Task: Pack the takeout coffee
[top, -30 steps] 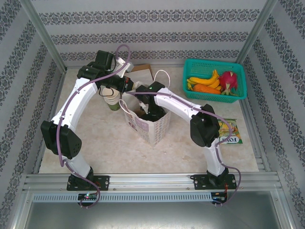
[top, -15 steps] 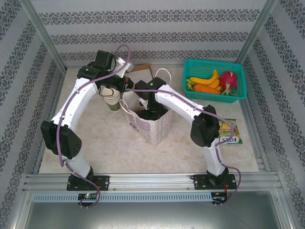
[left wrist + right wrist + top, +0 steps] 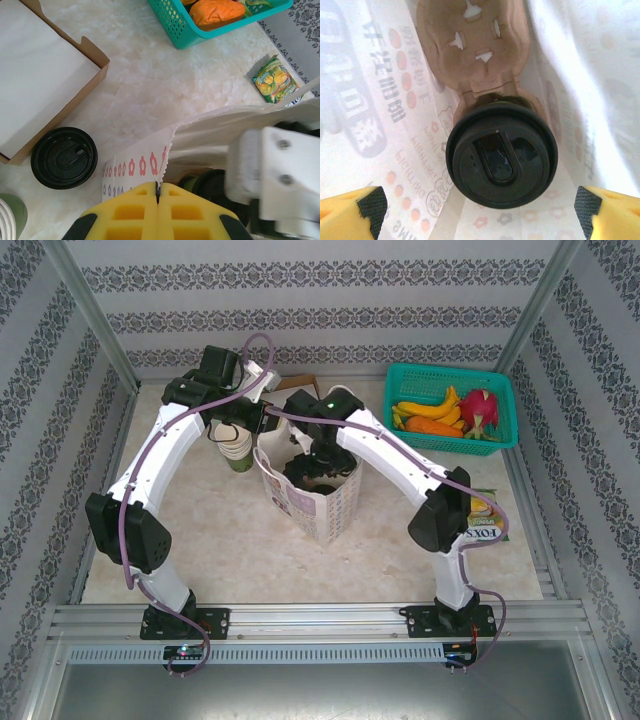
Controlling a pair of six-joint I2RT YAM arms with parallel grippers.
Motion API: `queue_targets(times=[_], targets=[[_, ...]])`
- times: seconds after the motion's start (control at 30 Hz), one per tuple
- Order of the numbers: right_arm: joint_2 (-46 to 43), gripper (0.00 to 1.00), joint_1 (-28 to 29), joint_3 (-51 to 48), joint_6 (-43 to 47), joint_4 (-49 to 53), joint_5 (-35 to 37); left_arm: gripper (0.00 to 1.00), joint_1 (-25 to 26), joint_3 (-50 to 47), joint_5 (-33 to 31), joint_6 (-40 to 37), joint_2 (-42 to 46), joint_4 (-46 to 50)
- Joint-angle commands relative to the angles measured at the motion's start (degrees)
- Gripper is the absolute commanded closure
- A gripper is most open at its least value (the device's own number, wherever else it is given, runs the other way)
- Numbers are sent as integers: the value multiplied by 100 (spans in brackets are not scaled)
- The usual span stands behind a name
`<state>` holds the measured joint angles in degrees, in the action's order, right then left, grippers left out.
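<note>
marbled tabletop (image 3: 150, 75): left hand (image 3: 158, 200) pinches zigzag-edged paper bag (image 3: 135, 167), right hand (image 3: 480, 204) splayed above round-lidded takeout coffee (image 3: 500, 155).

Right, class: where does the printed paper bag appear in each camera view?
Top external: paper bag near the picture's centre, upright.
Left wrist: lower right, its rim pinched by the left gripper.
Right wrist: its inner walls surround the lidded cup.
Shared landmark: the bag's red-dot print.
</note>
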<state>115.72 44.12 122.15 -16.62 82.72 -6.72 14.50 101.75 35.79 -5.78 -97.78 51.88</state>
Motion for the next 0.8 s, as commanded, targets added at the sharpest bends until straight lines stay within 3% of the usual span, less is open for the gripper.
queue_targets(times=[0.0,0.5,0.77], targets=[[-358,2,35,150,-150,-110,367,100,-35,32,7,-60,-57,7],[-1163,2,53,-101,-113,-763,750,100,-37,29,-2,-4,-92,-37],[-1817,2,10,-699,94,-1570,447,100,-35,29,-11,20,-119,-61]])
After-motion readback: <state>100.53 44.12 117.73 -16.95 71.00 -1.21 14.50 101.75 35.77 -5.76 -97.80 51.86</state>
